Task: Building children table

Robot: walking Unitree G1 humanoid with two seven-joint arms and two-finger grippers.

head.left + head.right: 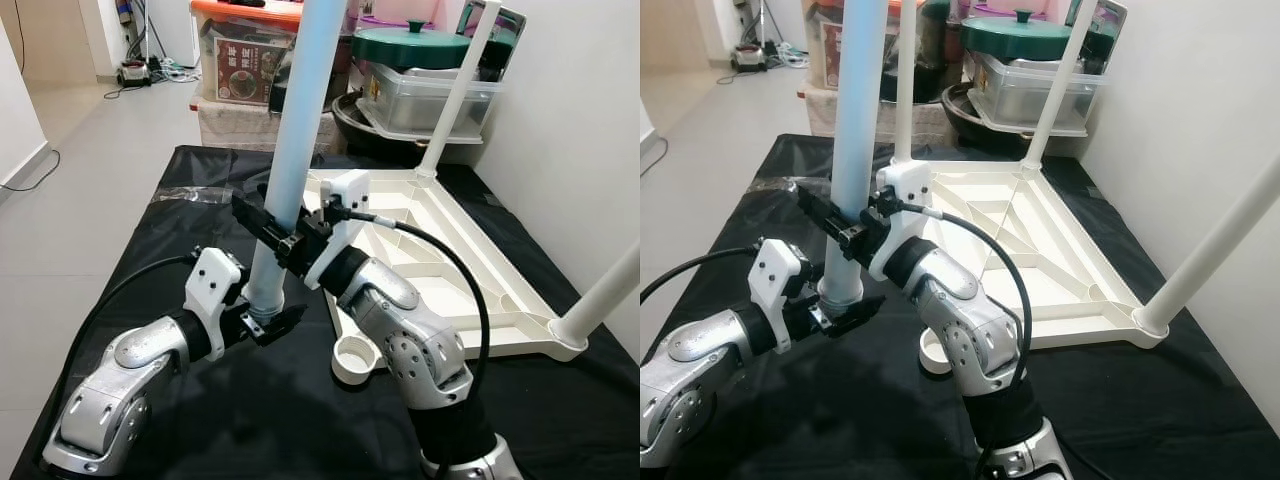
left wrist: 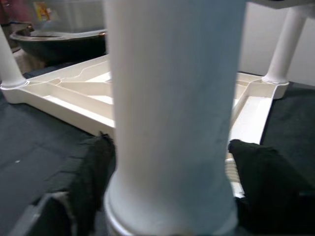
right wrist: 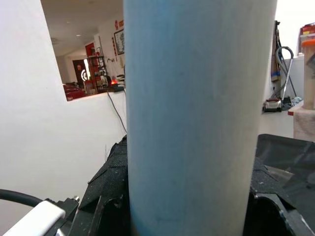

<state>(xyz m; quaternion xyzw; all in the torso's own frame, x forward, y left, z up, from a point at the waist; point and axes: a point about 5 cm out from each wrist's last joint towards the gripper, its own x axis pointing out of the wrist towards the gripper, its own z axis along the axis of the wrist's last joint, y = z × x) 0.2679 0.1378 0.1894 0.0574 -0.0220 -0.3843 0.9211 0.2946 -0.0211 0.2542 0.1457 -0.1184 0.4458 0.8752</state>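
Note:
A long white table leg (image 1: 295,150) stands upright over the black cloth, held by my right arm. My left gripper (image 1: 268,322) is open around its lower end, near the threaded tip. Higher up, my right gripper (image 1: 272,228) is shut around the leg's shaft (image 3: 197,118). The upturned white tabletop (image 1: 420,250) lies to the right, with other legs (image 1: 458,85) standing in its corners. One empty round socket (image 1: 356,357) sits at the tabletop's near left corner, just right of the leg's lower end. In the left wrist view the leg (image 2: 172,113) sits between black fingers (image 2: 93,172).
A black cloth (image 1: 200,220) covers the work surface. Plastic bins, a green-lidded pot (image 1: 410,45) and boxes stand at the far end. A white wall (image 1: 580,120) runs along the right. Grey floor (image 1: 90,130) lies to the left.

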